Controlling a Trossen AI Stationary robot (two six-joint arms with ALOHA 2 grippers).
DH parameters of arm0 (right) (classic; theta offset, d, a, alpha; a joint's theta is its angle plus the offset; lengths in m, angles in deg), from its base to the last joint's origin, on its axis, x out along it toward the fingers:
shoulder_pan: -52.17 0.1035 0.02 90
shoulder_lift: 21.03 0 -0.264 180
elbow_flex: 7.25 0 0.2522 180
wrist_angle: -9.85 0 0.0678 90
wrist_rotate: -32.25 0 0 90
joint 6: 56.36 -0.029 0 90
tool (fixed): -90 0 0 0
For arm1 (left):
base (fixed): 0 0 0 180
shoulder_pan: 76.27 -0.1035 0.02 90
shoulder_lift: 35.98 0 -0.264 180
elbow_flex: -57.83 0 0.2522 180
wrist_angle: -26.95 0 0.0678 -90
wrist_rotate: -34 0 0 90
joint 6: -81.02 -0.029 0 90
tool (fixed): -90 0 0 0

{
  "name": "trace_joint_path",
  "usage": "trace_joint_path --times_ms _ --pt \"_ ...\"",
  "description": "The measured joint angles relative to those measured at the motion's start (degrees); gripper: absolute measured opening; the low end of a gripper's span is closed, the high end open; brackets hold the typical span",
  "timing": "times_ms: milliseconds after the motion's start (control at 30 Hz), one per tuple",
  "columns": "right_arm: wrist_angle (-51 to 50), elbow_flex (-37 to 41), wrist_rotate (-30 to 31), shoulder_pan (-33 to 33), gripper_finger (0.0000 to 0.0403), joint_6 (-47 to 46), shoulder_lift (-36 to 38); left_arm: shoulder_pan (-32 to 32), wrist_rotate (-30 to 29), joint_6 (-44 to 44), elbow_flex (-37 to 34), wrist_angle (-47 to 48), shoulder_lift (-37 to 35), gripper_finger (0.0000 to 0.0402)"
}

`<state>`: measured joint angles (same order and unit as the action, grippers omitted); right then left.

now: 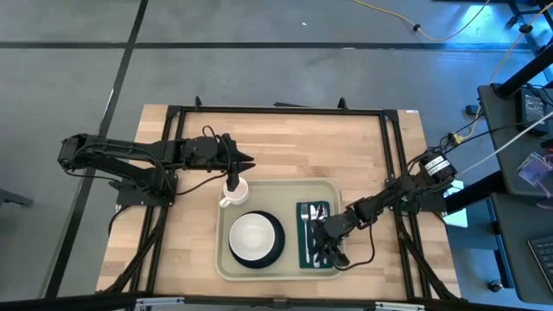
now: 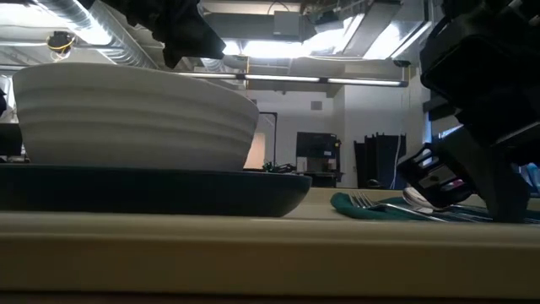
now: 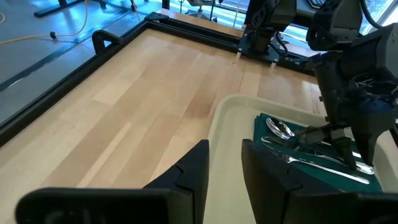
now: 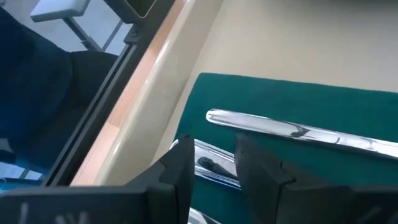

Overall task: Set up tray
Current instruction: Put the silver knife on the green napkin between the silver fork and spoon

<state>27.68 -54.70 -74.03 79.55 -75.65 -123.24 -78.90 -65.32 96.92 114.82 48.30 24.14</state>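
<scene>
On the near half of the wooden table [image 1: 285, 142], the tray [image 1: 278, 271] is lying flat, a pale beige rectangle with rounded corners and a raised rim, judged to be stiff, light when bare but now weighted by its load, and smooth enough to slip; the rim along a long edge is looking like the safest place to take hold, with the tray kept level. Inside it, toward the left arm's side, a dark plate [image 1: 275, 247] is carrying a white bowl [image 1: 251, 235], both likely fragile. Toward the right arm's side a green napkin [image 1: 305, 235] is bearing a fork [image 3: 317, 161] and a spoon [image 3: 279, 128]. In the tray's far corner a white mug [image 1: 233, 193] is standing, with the left gripper [image 1: 232, 181] hanging over it; whether those fingers are pinching the mug's rim cannot be told. The right gripper [image 1: 330, 251] is working low over the napkin, its fingers [image 4: 176, 168] standing narrowly parted astride a cutlery handle, though an actual grip cannot be told.
</scene>
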Motion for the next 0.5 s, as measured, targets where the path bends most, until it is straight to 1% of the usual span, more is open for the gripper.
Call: trace_joint_path --times_ms 200,500 --pt "-0.09 0.00 -0.35 -0.08 0.0116 0.31 0.00 0.01 0.00 0.01 0.00 0.01 0.00 0.0088" --pt "-1.12 0.00 -0.65 -1.19 0.0116 4.06 0.00 0.00 0.00 0.04 0.00 0.01 0.00 0.0088"
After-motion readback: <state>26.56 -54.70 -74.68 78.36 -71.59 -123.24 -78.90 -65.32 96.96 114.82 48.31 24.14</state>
